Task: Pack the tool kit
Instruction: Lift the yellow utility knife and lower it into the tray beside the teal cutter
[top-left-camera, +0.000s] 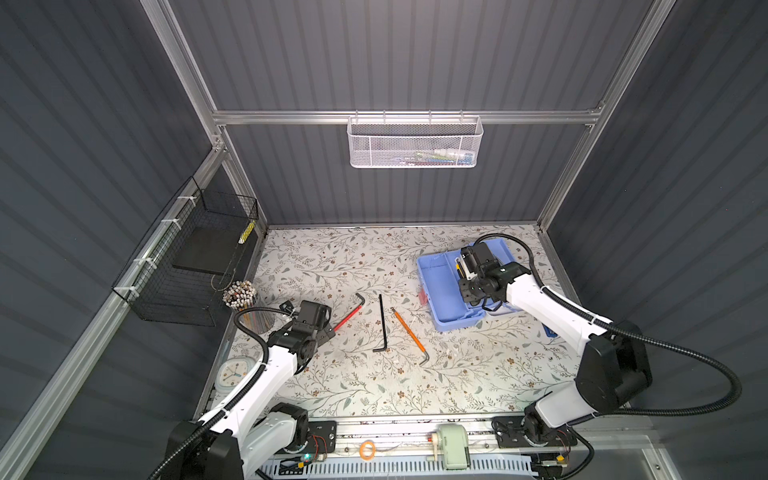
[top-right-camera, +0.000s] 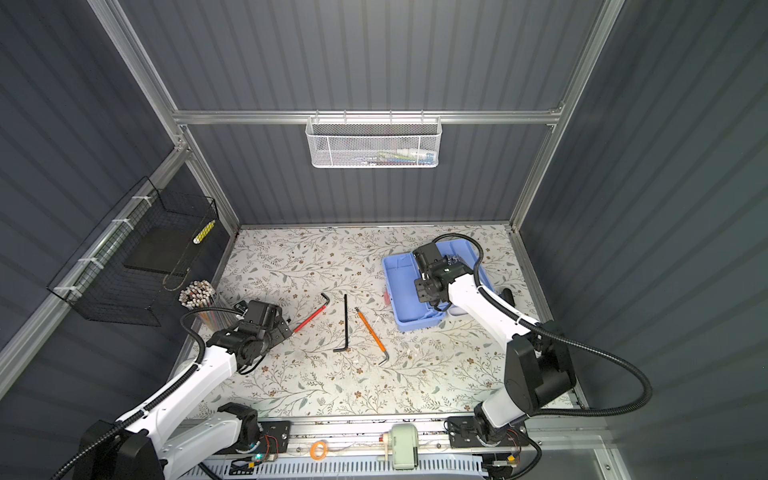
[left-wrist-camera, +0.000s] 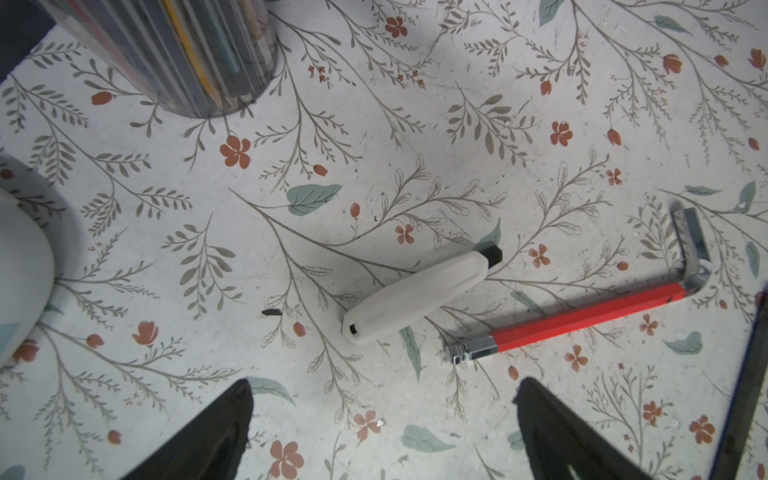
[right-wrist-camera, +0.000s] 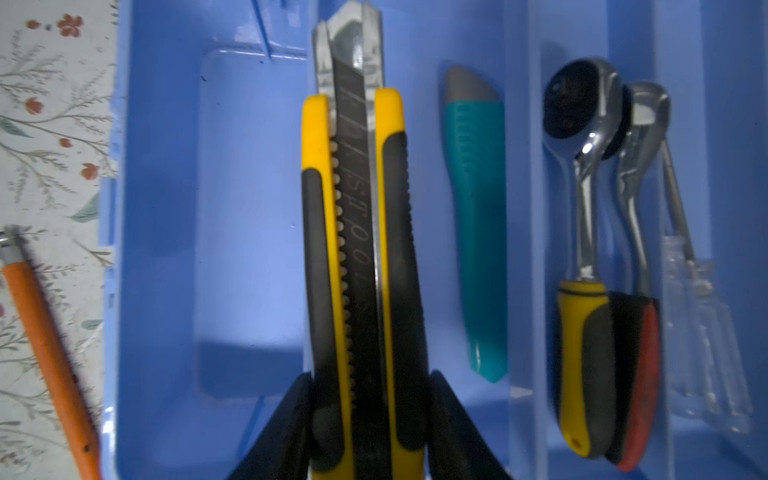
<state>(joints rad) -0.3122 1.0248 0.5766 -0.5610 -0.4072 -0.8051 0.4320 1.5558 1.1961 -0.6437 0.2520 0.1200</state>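
Toward the far right corner of the worktop (top-left-camera: 332, 386): found the tool kit's light blue tray (top-left-camera: 440, 291). Right hand (right-wrist-camera: 370, 382) at its wide compartment, pinching a yellow utility knife (right-wrist-camera: 357, 249) by the rear of the handle, blade end pointing away. Height above the tray floor not clear. Noted a teal utility knife (right-wrist-camera: 478, 228) already lying alongside, and ratchets (right-wrist-camera: 582, 187) in the next compartment past the divider.

Near the left edge: left hand (left-wrist-camera: 382, 399) spread wide, empty, low over a white-handled tool (left-wrist-camera: 415, 299) and a red hex key (left-wrist-camera: 582, 320). Logged a black hex key (top-left-camera: 382, 324) and an orange hex key (top-left-camera: 409, 330) loose mid-worktop, not yet packed.

Risks, as judged:
- Bounce onto the teal knife, or a prop against the divider, if released from height.
- Nose-down tipping from so rearward a grip.
- Blade out or in: cannot tell, so treat as exposed.
- Nudging of the red key on closing around the white tool just beside it.
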